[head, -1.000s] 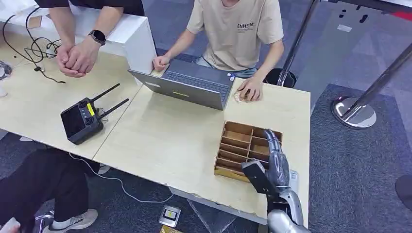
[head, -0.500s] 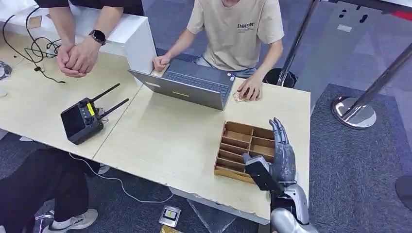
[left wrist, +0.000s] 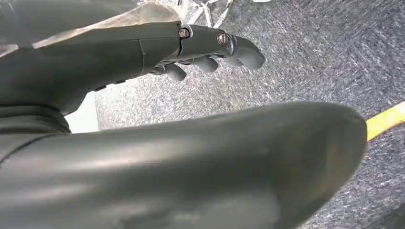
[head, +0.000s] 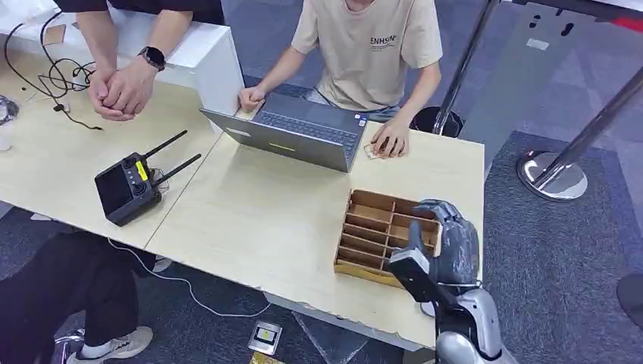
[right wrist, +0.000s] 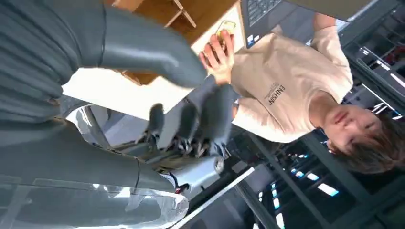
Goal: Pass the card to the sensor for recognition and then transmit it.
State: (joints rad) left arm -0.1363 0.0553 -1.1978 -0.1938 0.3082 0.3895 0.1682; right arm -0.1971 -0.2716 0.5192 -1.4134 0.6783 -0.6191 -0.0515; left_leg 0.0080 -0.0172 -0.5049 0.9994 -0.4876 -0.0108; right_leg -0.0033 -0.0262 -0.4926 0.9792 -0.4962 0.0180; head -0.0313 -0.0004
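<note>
My right hand hovers over the right end of a wooden divided box near the table's front right corner. Its fingers are bent forward and the thumb stands apart, with nothing between them. The box's compartments look empty from above, and I see no card in them. A seated person's hand rests on the table beyond the box, over a small yellowish thing that I cannot identify. My left hand hangs over grey carpet, fingers loosely bent, holding nothing.
An open laptop sits in front of the seated person. A black controller with two antennas lies on the left table. A second person's clasped hands rest at the back left. Metal stanchions stand right of the table.
My right hand has drifted right and slightly nearer over the box's end. Its fingers, straight before, have bent forward. The people and the table things have stayed put.
</note>
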